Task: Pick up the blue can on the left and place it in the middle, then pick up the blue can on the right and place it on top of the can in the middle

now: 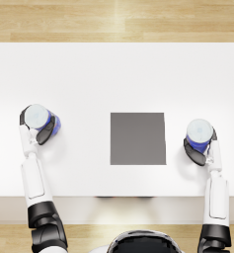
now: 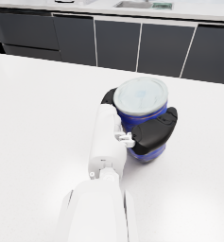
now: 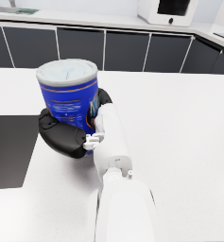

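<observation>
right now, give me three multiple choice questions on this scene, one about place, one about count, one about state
1. Where is the dark mat?
A. between the two cans
B. beside the table's far edge
C. under the left can

2. How many blue cans are there?
A. one
B. two
C. three

3. What is the right hand doing?
A. hanging open
B. pressing the mat
C. gripping the right can

Answers: 1 A, it lies mid-table between them. 2 B, the left can and right can. 3 C, its fingers wrap the can.
</observation>
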Motion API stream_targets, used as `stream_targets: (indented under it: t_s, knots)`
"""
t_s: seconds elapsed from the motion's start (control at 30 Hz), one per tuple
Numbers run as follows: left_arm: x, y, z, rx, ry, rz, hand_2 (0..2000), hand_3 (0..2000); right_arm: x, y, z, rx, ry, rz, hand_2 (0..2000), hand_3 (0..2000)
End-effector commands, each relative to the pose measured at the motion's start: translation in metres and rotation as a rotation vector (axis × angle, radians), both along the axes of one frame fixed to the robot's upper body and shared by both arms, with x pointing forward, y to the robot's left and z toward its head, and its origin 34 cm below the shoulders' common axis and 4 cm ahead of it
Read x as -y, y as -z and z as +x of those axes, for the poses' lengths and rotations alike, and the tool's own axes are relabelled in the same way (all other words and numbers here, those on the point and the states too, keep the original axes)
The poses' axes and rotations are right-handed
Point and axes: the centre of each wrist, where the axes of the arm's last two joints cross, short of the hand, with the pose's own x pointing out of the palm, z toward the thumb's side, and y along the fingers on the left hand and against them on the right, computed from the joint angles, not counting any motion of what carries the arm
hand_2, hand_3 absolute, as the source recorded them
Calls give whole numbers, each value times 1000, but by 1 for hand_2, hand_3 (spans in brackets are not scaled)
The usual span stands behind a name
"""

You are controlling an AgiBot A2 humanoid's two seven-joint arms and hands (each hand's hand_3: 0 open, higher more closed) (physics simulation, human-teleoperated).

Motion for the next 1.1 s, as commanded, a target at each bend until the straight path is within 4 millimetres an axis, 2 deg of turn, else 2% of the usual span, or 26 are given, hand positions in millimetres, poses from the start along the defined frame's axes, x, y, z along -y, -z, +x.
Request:
stream_targets:
  t_s: [0.03,0.17,0.37,0.53,0.67,0.7,0.83,1.03,1.1]
  knots:
    - [26,-50,-12,209,99,108,2000,1520,-13,-44,-2,168,-47,-23,2000,1520]
    - [68,-74,-24,318,254,187,2000,1520,-32,-72,-7,281,-102,-35,2000,1520]
    - [121,-76,-28,346,443,228,2000,1520,-42,-104,-18,410,-134,-39,2000,1520]
    - [153,-80,-30,369,546,235,2000,1520,-46,-118,-21,467,-138,-35,2000,1520]
    - [171,-82,-31,381,599,233,2000,1520,-54,-129,-21,509,-157,-30,2000,1520]
    - [176,-81,-33,380,621,189,2000,1520,-55,-132,-21,520,-160,-29,2000,1520]
    - [198,-68,-35,323,713,52,2000,1520,-61,-144,-21,561,-182,-25,2000,1520]
    - [224,-33,-40,189,800,21,2000,1520,-70,-161,-20,623,-204,-17,2000,1520]
    - [228,-25,-40,238,843,7,2000,1520,-72,-168,-16,642,-204,-10,2000,1520]
